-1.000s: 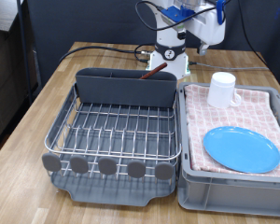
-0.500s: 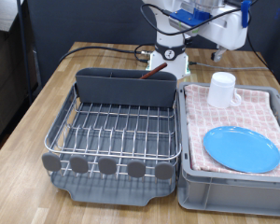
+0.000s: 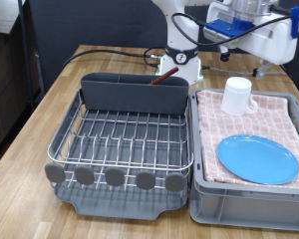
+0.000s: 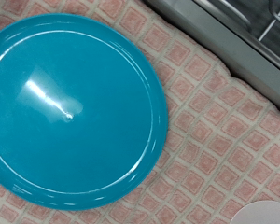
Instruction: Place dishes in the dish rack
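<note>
The light-blue plate (image 3: 257, 159) lies flat on the pink checkered cloth (image 3: 279, 115) in the grey bin; it fills most of the wrist view (image 4: 70, 107). The white cup (image 3: 237, 96) stands on the cloth behind the plate, and its rim shows at the wrist view's corner (image 4: 266, 213). A dark-brown spoon handle (image 3: 166, 76) sticks out of the grey caddy (image 3: 135, 92) of the dish rack (image 3: 120, 139). The wire grid holds nothing. The arm's hand (image 3: 257, 28) hovers high above the bin, over the cup and plate. Its fingers do not show in the wrist view.
The grey bin (image 3: 244, 204) sits at the exterior view's right of the rack. A row of grey discs (image 3: 115, 176) lines the rack's front edge. The robot base (image 3: 184, 60) and black cables stand behind the caddy. The rack's edge (image 4: 261, 28) shows in the wrist view.
The arm's hand has swung further towards the exterior view's right, over the bin. The plate, cup and spoon have not moved.
</note>
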Tool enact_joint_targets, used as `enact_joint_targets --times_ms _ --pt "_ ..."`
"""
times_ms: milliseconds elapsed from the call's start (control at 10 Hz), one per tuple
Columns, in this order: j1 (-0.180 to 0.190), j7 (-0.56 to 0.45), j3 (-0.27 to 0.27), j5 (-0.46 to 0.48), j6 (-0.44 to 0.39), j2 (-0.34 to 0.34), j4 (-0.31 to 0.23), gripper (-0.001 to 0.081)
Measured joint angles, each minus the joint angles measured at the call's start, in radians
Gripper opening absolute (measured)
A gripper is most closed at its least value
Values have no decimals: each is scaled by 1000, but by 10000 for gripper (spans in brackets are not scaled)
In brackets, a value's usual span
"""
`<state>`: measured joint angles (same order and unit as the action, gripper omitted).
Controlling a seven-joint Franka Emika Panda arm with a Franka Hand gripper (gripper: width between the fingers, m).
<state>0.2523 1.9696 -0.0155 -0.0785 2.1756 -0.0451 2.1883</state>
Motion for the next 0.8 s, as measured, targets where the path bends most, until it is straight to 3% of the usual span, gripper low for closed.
enact_joint_targets --times_ms 100,300,800 --pt "0 0 7 10 -3 27 -28 803" --pt "0 -40 6 58 81 63 -28 803" --pt "-6 -114 -8 129 443 101 146 803"
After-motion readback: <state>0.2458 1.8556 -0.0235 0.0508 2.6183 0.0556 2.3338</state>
